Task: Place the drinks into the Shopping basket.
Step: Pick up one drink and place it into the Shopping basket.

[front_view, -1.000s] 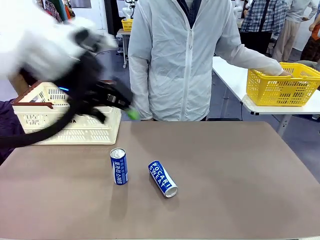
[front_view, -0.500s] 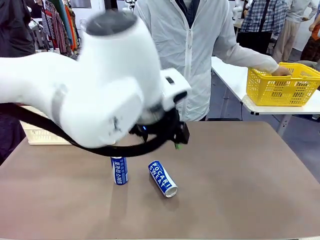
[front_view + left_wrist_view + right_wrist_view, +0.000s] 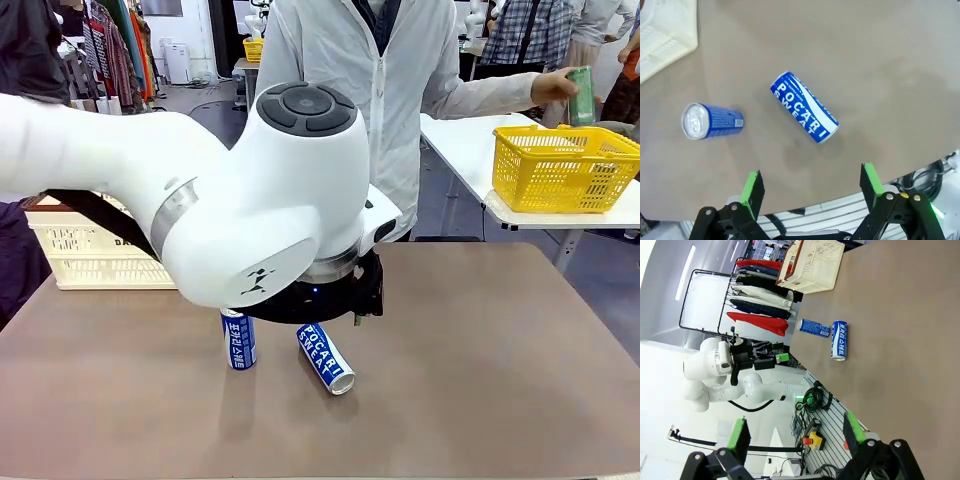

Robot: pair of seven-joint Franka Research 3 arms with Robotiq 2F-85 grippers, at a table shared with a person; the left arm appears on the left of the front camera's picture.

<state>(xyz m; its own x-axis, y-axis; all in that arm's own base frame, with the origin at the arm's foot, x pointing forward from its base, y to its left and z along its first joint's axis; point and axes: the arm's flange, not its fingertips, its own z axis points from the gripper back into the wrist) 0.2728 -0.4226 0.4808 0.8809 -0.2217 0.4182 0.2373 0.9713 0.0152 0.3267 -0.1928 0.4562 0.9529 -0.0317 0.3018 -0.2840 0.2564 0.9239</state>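
We see a brown table top [image 3: 480, 340] running across the front view. Behind its far edge stands a person in a white zip-up jacket [image 3: 370, 110]. To the right, a white side table [image 3: 465, 150] carries a yellow mesh basket [image 3: 560, 175], set close to its near edge. Farther back we pick out a second yellow basket [image 3: 255, 48] and a person in a plaid shirt [image 3: 530, 35]. In the right wrist view, a black clothes rack [image 3: 687, 299] holds hanging garments, with a red one [image 3: 757, 322] at the end nearest the table. Also there, a red emergency-stop button [image 3: 806, 441] on a yellow box sits near coiled cables [image 3: 812, 397].
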